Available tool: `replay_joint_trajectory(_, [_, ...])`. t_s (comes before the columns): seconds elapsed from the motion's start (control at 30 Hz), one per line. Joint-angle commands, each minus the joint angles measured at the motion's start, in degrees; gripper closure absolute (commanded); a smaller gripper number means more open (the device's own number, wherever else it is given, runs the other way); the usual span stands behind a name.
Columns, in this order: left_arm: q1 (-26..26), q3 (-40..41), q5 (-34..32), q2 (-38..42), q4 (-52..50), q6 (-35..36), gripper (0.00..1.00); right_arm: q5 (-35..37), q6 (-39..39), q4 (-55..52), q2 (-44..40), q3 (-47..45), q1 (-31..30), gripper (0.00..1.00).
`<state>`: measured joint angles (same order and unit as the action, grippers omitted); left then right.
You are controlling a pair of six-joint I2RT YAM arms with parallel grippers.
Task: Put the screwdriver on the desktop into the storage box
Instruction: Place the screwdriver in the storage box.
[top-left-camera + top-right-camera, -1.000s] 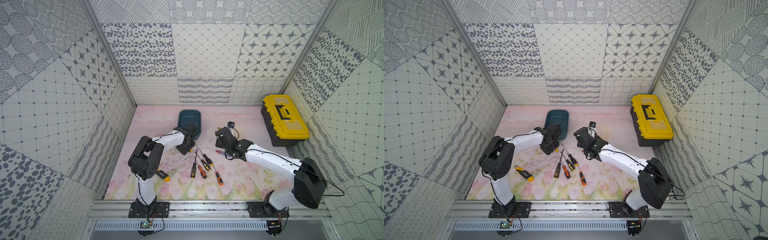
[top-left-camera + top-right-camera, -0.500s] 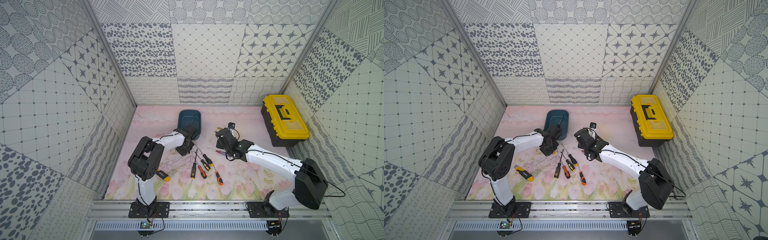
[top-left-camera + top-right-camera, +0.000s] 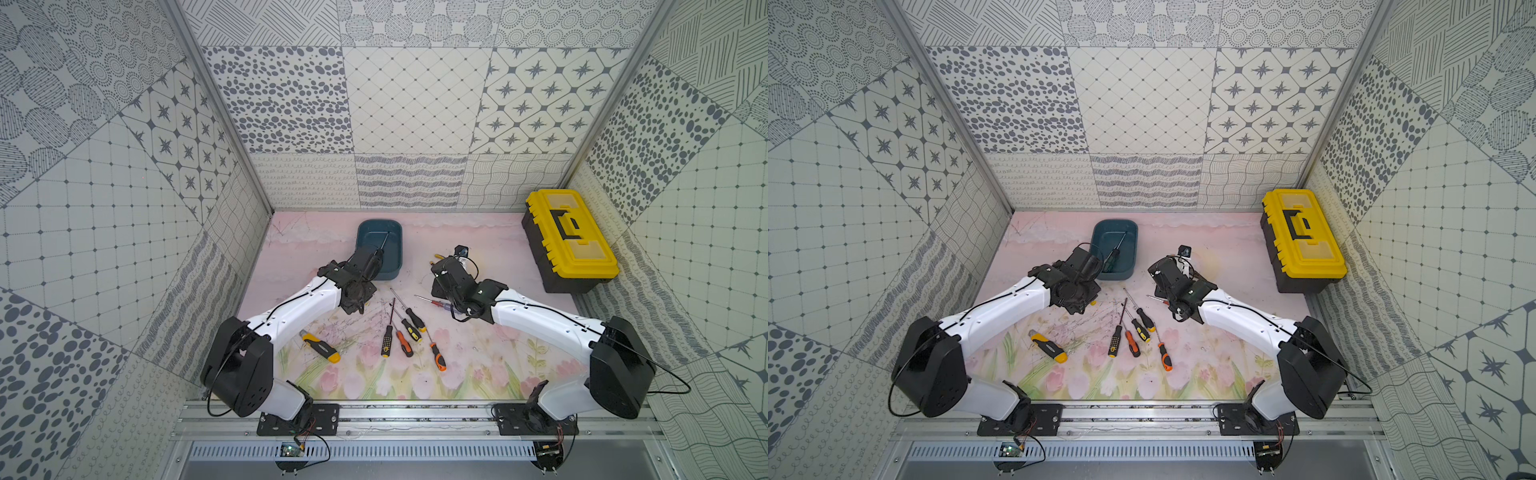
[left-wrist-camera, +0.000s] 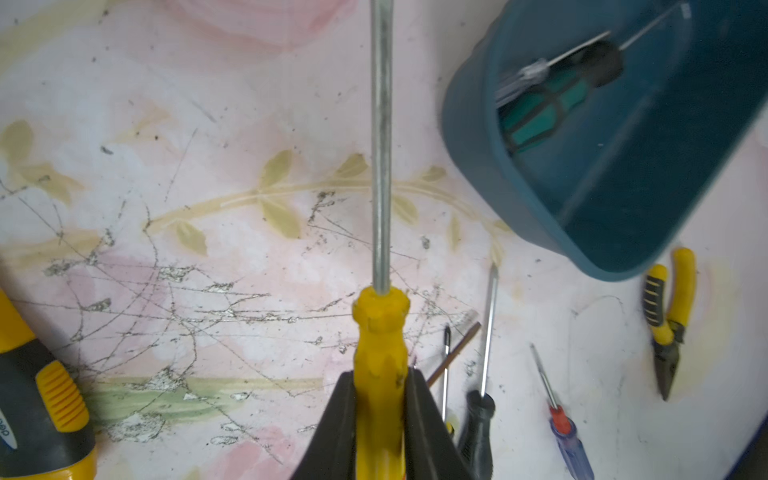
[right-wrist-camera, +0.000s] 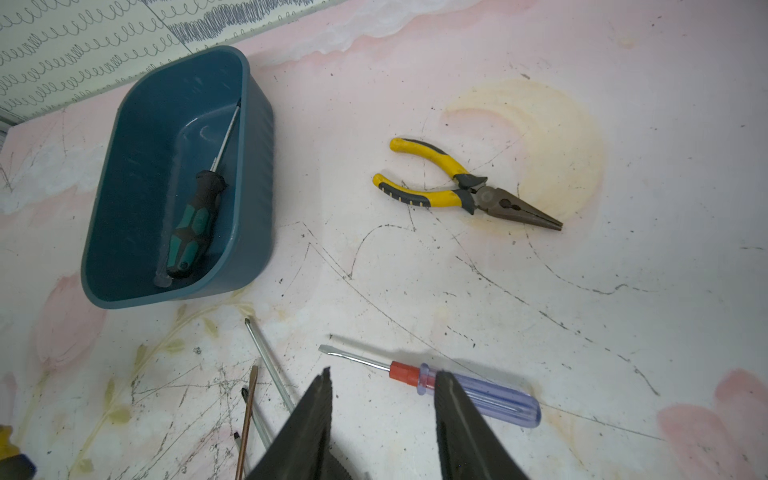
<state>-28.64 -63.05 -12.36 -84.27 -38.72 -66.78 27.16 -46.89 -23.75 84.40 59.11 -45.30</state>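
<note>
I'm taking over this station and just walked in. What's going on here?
The left tool is shut on a yellow-handled screwdriver near the storage box, which holds a green-and-black screwdriver. The right tool stands open over a blue-handled screwdriver lying on the desktop. More screwdrivers and a pair of pliers lie loose on it.

Yellow screwdriver [image 4: 380,328], seemingly aloft, near storage box [image 4: 498,187]
</note>
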Motion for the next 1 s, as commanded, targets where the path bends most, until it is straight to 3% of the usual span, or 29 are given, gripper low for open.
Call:
replay_joint_trajectory(0.0, [0.25,-5.57,3.37,0.89,3.90,25.24,1.00,-0.44,0.83,1.65,-1.70,-0.66,-0.01,0.56])
replay_joint_trajectory(0.27, [0.65,-27.68,10.44,-17.64,-1.11,45.36,1.00,0.20,0.81,1.55,-3.40,-2.08,0.05,0.56])
replay_joint_trajectory(0.4, [0.68,-38.74,11.83,-28.50,-6.01,51.35,1.00,0.78,-0.21,1.03,-5.38,-3.66,0.08,0.56])
replay_joint_trajectory(0.57, [0.69,-48.17,8.82,-37.23,-10.83,54.86,1.00,1.27,-1.00,0.76,-6.33,-4.88,0.09,0.56])
replay_joint_trajectory(0.97, [0.94,-51.56,1.98,-44.57,-13.59,61.75,1.00,1.66,-2.06,-0.26,-6.40,-5.62,0.07,0.56])
